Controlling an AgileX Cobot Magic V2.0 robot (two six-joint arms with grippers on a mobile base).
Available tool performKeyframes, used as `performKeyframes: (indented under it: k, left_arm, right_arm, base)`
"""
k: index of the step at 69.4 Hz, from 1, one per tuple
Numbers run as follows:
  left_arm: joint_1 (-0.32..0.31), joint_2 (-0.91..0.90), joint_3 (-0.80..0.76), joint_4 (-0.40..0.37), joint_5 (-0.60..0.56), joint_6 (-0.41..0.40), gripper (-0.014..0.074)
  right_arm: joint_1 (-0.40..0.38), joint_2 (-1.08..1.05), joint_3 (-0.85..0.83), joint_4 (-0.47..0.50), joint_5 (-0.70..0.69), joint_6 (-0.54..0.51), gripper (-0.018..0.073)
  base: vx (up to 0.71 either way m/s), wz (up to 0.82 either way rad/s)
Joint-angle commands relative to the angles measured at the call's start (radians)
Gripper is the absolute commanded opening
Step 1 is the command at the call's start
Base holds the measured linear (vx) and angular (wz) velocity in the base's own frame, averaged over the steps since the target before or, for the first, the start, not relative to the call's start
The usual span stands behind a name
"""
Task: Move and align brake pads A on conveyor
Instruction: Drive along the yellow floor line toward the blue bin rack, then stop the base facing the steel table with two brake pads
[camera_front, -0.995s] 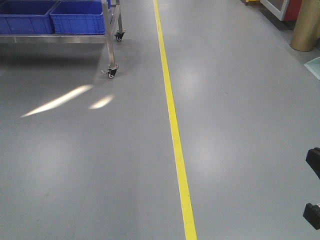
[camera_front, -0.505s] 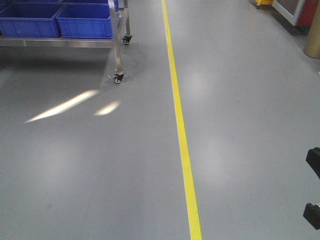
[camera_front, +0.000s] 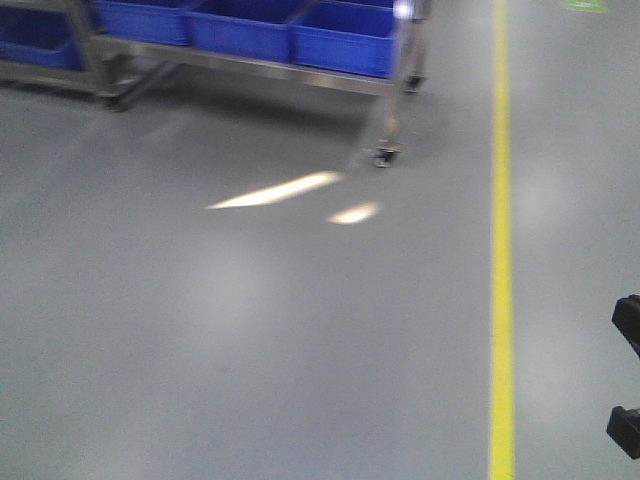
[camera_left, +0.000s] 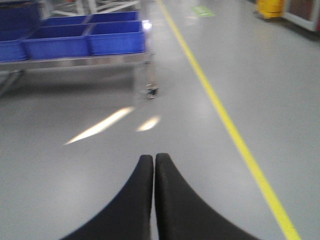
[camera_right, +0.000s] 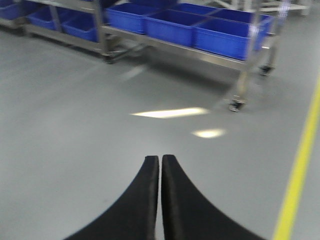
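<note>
The blue bins on the steel cart are smeared by blur and cropped by the front view's top edge. Two black parts are cut off at its right edge. The left gripper and right gripper, both pressed together, are cropped by the wrist views' lower edges.

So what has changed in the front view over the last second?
The view swung left, with blur: the trolley with blue bins and the yellow floor line slid right in the picture, and more bins came into view. The black parts at the right edge kept their place. The left gripper and right gripper are shut, empty.
</note>
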Motion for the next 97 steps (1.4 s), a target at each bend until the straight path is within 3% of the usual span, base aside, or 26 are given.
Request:
performKeyframes:
  k: [1,97]
  left_arm:
    - [-0.003,0.010,-0.024,0.008,-0.064,-0.001,-0.0006]
    - [-0.003,0.010,-0.024,0.008,-0.064,-0.001,-0.0006]
  right_arm:
    - [-0.001,0.006,-0.029,-0.007,-0.075,-0.009,-0.0009]
    - [-0.001,0.006,-0.029,-0.007,-0.075,-0.009,-0.0009]
  base:
    - [-0.01,0.97]
    - [0.05,0.74]
